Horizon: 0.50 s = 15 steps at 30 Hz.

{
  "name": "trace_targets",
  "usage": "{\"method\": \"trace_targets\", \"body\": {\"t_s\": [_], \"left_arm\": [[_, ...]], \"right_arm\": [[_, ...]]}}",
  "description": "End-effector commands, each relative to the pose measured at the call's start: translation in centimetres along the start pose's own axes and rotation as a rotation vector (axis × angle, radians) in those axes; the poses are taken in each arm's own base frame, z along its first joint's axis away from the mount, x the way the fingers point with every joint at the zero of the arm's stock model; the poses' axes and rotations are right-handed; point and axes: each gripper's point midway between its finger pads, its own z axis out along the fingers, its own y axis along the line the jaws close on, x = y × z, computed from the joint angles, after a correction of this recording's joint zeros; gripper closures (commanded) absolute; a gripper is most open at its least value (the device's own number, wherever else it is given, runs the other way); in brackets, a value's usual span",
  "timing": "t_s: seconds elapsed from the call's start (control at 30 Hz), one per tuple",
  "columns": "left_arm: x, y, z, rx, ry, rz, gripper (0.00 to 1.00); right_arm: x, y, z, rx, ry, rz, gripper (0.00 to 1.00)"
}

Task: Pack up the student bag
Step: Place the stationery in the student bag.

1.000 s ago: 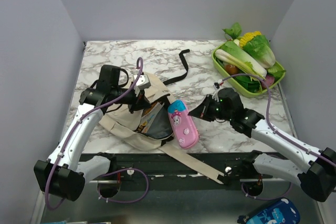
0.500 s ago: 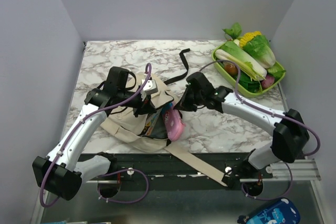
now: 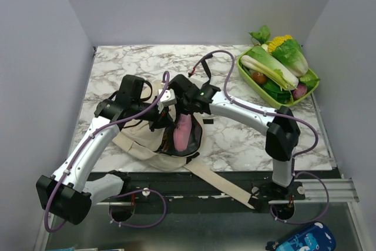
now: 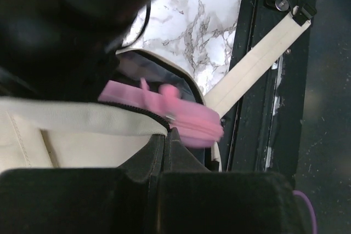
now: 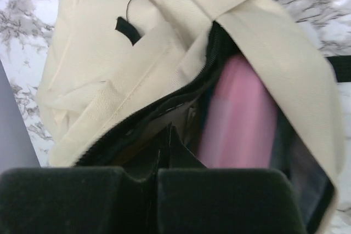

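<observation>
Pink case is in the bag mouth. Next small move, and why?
Probably nudge the pink case deeper with the shut right gripper: it sits in the bag mouth, one end seemingly at the rim, while the left gripper pinches the edge open.

Seen from above and behind the robot, the overhead camera looks down on the whole marble table (image 3: pixel 235 145), with the student bag (image 3: pixel 134 143) left of centre. Both wrist cameras look from very close into the bag's open mouth, sharing its pink case (image 5: pixel 241 108).
</observation>
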Motion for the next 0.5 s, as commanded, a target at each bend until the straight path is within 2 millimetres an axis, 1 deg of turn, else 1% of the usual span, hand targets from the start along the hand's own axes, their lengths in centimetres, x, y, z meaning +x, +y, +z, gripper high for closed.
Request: {"method": "trace_targets", "body": {"t_s": [0.0,0.03,0.1,0.17,0.2,0.23,0.27,0.3,0.33,0.37,0.4,0.43,0.47], "left_arm": [[-2.7,-1.6,-0.8,0.037,-0.08,0.077,1.0],[-2.7,-1.6,-0.8,0.033,-0.078,0.077,1.0],[-2.4,-1.4,-0.8,0.018,-0.073,0.083,1.0],[-2.2,-1.2,-0.8,0.01,-0.073,0.086,1.0],[-2.1,-1.1,-0.8,0.007,-0.071,0.086,1.0],[-2.1,-1.1,-0.7,0.006,-0.071,0.087,1.0],[-2.0,-1.0,-0.6,0.007,-0.07,0.084,1.0],[-1.9,-0.9,-0.6,0.007,-0.067,0.079,1.0],[-1.7,-0.8,-0.4,0.009,-0.062,0.072,1.0],[-1.7,-0.9,-0.4,0.012,-0.06,0.068,1.0],[-1.6,-0.8,-0.4,0.014,-0.057,0.066,1.0],[-1.4,-0.8,-0.4,0.011,-0.053,0.064,1.0],[-1.2,-0.8,-0.3,0.012,-0.049,0.064,1.0]], "right_arm": [[3.5,0.9,2.0,0.03,0.049,-0.057,0.99],[4.3,1.3,2.5,0.007,0.068,-0.082,1.0],[6.2,1.6,2.5,-0.037,0.135,-0.106,0.99],[7.0,0.9,2.7,-0.042,0.148,-0.14,1.0],[7.1,0.5,2.7,-0.041,0.147,-0.151,0.99],[7.6,-0.5,2.9,-0.03,0.153,-0.168,0.91],[7.1,-0.4,2.3,-0.043,0.138,-0.176,0.86],[6.7,-0.8,2.1,-0.038,0.115,-0.189,0.8],[6.1,-1.1,1.7,-0.041,0.09,-0.223,0.68],[5.7,-2.1,1.5,-0.02,0.069,-0.245,0.64],[4.1,-2.3,0.0,-0.023,0.011,-0.242,0.6],[3.4,-2.5,-0.6,-0.037,-0.016,-0.259,0.55],[2.9,-2.6,-1.3,-0.052,-0.035,-0.262,0.53]]}}
